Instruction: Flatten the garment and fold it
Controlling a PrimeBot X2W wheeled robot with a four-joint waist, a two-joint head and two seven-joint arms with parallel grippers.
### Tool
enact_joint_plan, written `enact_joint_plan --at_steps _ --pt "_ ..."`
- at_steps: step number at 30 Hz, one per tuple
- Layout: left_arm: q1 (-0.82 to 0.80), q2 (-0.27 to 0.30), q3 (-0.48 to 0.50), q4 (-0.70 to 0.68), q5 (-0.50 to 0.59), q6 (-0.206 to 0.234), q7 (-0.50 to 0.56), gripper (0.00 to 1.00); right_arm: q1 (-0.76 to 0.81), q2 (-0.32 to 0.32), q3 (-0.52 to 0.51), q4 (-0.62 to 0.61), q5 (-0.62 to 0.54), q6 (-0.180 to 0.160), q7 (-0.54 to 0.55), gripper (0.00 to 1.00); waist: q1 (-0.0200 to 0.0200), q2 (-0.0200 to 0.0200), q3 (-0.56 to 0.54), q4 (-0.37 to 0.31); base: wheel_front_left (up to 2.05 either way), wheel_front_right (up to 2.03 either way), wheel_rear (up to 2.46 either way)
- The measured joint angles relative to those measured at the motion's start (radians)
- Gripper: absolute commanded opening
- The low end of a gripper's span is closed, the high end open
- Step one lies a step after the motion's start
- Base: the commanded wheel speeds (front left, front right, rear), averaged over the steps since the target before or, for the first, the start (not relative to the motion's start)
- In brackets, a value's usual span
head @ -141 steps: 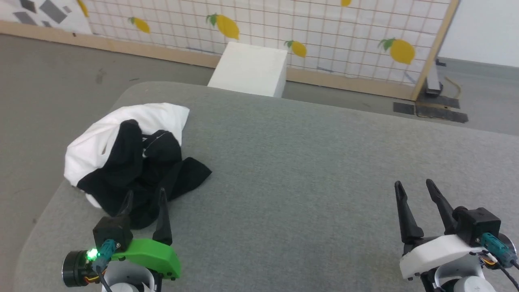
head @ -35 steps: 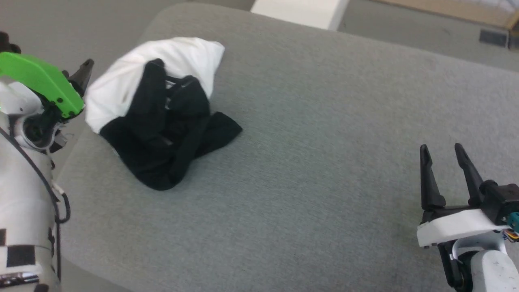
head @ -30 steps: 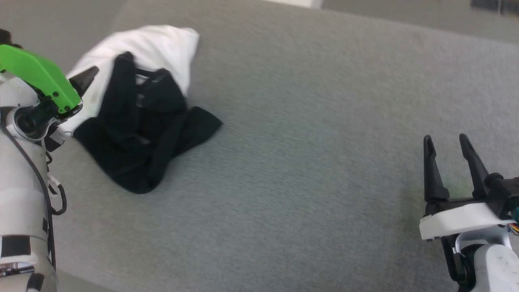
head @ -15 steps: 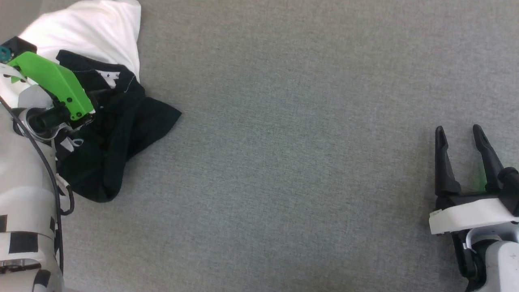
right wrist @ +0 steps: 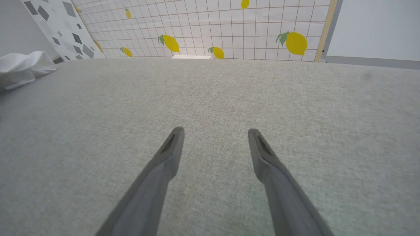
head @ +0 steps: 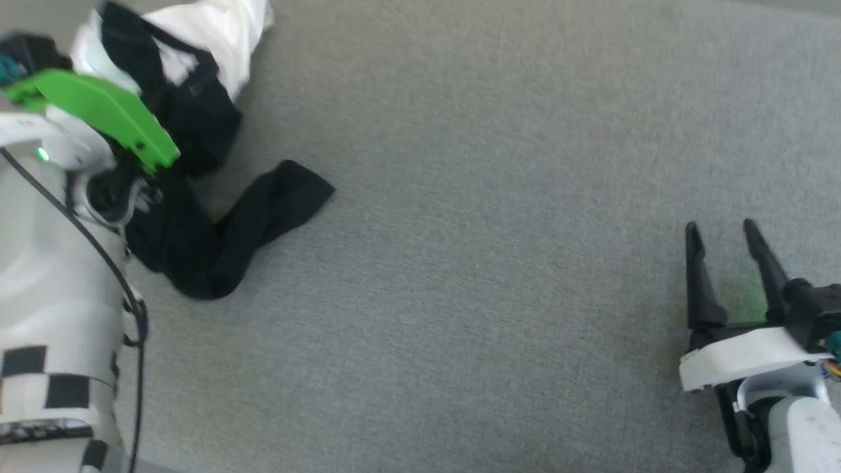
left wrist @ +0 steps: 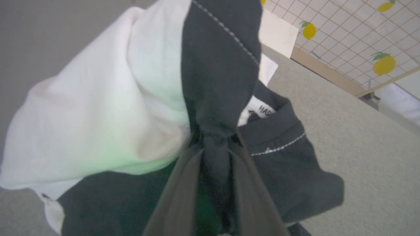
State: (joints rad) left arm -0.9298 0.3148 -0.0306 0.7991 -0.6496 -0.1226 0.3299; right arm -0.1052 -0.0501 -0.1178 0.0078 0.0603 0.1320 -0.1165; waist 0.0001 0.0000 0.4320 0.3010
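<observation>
Over at the far left of the grey bench [head: 499, 276]: clamped with the left pincer [left wrist: 215, 141] on a bunched black fold of the garment [head: 217, 243], fingers [left wrist: 178, 183] drawn close together beside the white neck label [left wrist: 262, 109]. Crumpled in a heap, white body on the far side, one black sleeve [head: 282, 197] lying out flat on the bench toward the middle. Well apart at the near right: right pincer [head: 719, 226] spread wide over bare bench, pointing away from the robot.
</observation>
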Motion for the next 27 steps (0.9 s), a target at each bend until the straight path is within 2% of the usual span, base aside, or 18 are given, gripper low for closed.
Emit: enact_joint_plan --at_steps 7,13,16,21,27 --pt "-0.101 0.075 -0.107 -0.145 0.012 -0.001 -0.094 0.00 0.009 0.000 0.035 0.089 0.061 0.000 -0.051 1.00 0.0000 0.0000 -0.109 0.014 0.00 0.00 0.00" --pt "-0.239 0.134 -0.227 -0.249 0.044 -0.001 -0.090 0.00 0.036 0.000 0.054 0.176 0.122 0.000 -0.097 1.00 -0.0001 0.0000 -0.211 0.005 0.00 0.00 0.00" --pt "-0.322 0.143 -0.279 -0.277 0.044 -0.001 -0.080 0.00 0.045 0.000 0.071 0.213 0.153 0.000 -0.115 1.00 -0.0001 0.0000 -0.257 -0.011 0.00 0.00 0.00" --pt "-0.439 0.137 -0.383 -0.296 0.040 -0.001 -0.057 0.00 0.049 0.001 0.088 0.265 0.195 0.000 -0.131 1.00 -0.0001 0.0000 -0.313 -0.067 0.00 0.00 0.00" --pt "-0.517 0.076 -0.469 -0.287 -0.011 -0.001 -0.049 0.00 0.049 0.001 0.099 0.286 0.206 0.000 -0.139 1.00 -0.0001 0.0000 -0.352 -0.158 0.00 0.00 0.00"
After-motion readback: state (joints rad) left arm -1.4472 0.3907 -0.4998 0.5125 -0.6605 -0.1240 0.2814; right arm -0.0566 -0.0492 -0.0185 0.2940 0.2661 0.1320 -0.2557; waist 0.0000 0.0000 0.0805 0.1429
